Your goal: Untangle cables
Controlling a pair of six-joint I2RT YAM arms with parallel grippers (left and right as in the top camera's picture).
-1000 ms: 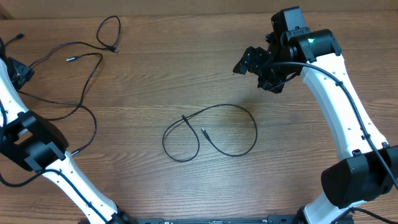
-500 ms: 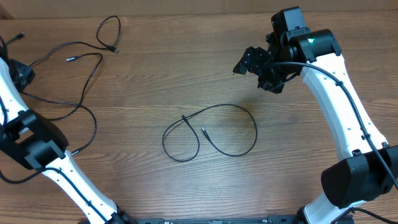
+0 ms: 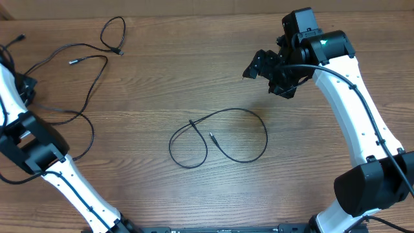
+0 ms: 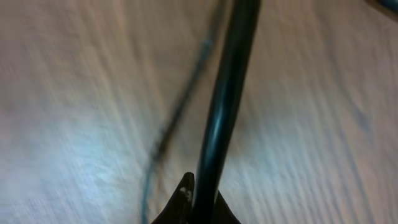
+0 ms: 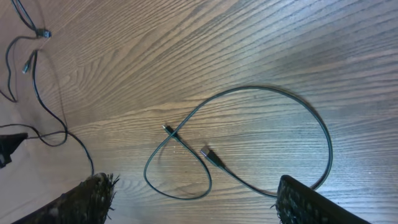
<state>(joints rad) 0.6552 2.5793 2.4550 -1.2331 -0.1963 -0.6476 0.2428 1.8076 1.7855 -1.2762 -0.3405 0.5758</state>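
Note:
A tangle of thin black cables (image 3: pixel 72 62) lies at the far left of the wooden table, and a short looped cable (image 3: pixel 119 51) lies above it. My left gripper (image 3: pixel 24 83) is at the table's left edge, on that tangle. The blurred left wrist view shows my left gripper (image 4: pixel 202 200) shut on one black cable strand (image 4: pixel 227 93). A separate black cable (image 3: pixel 236 109) lies in a crossed loop at mid-table. My right gripper (image 3: pixel 266 76) hovers open above and to the right of it. From my right gripper (image 5: pixel 194 186), that loop (image 5: pixel 261 88) and its plug (image 5: pixel 205 151) are in plain sight.
The left arm's base link (image 3: pixel 35 149) stands over the lower part of the left tangle. The right arm (image 3: pixel 349 110) runs down the table's right side. Bare wood separates the mid-table loop from the left tangle.
My left gripper has shut on a strand of the left tangle. The lower bend of that cable has drawn slightly leftward. The right arm and the middle loop have not moved.

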